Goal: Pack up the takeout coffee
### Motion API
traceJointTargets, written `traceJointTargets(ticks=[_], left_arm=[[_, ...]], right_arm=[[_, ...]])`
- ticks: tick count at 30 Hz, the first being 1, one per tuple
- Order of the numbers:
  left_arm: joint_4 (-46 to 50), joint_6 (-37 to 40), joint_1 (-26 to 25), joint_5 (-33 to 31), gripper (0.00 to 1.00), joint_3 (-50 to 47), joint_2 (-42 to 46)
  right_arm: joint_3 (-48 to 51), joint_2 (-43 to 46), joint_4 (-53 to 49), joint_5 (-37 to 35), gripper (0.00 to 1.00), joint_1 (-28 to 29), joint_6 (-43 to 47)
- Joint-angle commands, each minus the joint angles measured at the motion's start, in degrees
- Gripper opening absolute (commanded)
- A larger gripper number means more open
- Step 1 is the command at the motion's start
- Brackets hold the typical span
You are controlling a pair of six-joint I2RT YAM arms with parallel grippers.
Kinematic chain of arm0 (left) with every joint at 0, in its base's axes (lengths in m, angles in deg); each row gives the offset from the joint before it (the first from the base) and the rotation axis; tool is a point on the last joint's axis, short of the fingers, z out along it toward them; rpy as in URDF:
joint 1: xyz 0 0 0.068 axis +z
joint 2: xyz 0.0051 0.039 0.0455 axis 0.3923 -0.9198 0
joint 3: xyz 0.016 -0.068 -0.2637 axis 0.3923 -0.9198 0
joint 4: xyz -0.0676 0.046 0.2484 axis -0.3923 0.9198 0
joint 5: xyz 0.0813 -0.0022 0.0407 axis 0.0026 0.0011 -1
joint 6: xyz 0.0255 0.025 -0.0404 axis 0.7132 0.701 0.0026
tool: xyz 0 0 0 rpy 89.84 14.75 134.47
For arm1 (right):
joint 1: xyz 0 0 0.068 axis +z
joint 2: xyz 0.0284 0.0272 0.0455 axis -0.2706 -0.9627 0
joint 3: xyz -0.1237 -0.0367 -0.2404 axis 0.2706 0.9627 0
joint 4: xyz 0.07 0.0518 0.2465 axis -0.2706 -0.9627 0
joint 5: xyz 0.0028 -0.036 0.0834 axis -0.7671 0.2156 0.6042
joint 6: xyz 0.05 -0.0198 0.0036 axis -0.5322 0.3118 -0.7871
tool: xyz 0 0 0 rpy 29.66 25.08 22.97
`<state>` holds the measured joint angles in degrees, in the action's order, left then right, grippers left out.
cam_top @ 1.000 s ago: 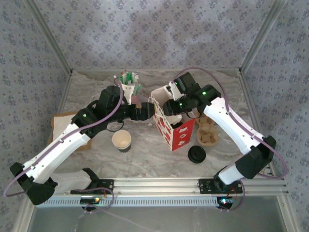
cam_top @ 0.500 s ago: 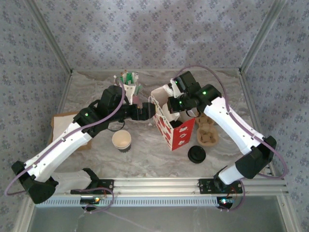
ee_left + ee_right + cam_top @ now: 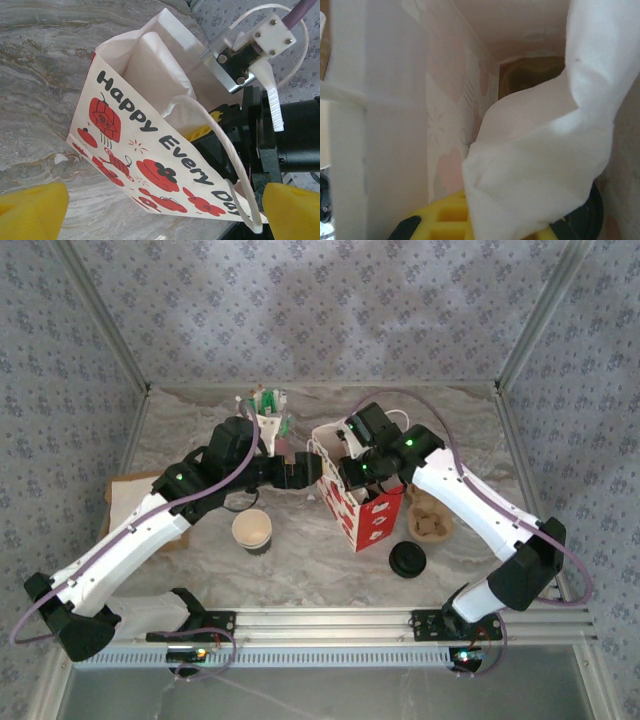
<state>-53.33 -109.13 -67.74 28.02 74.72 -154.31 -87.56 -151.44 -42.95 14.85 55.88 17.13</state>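
Right hand (image 3: 347, 470) has closed in the mouth of the red-and-white bag (image 3: 368, 512), pinching a fold of its white wall. Left hand (image 3: 302, 472) gapes wide just beside the bag, holding nothing. Takeout coffee (image 3: 252, 530) stands upright on the counter (image 3: 310, 562), left of centre, apart from both hands.

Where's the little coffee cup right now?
In the top view the coffee cup stands on the marble table, on the left side, just left of the red-and-white bag and not inside it.
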Motion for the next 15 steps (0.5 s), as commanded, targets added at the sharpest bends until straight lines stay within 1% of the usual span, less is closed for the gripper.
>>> traceJointTargets(ticks=[1,4,5,7,11,15], left_arm=[[-1.5,1.2,-0.2,0.4,0.99,1.4,-0.5],[-1.5,1.2,-0.2,0.6,0.99,1.6,-0.6],[-1.6,1.2,-0.2,0.5,0.99,1.7,-0.6],[-1.4,1.2,-0.2,0.6,0.99,1.8,-0.6],[-1.4,1.2,-0.2,0.6,0.99,1.7,-0.4],[-1.7,1.1,-0.2,0.6,0.99,1.4,-0.3]], right_arm=[[0.1,-0.7,-1.3,1.9,0.00,-0.2,-0.3],[-0.5,-1.3,-1.2,3.7,0.01,-0.4,0.1],[-0.9,-1.4,-1.4,3.8,0.13,-0.5,0.2],[-1.7,-1.1,-1.8,3.5,0.25,-0.5,0.4],[-3.9,-0.1,-3.3,2.1,0.38,-0.8,0.6],[-5.4,0.8,-4.5,0.7,0.46,-1.3,0.8]])
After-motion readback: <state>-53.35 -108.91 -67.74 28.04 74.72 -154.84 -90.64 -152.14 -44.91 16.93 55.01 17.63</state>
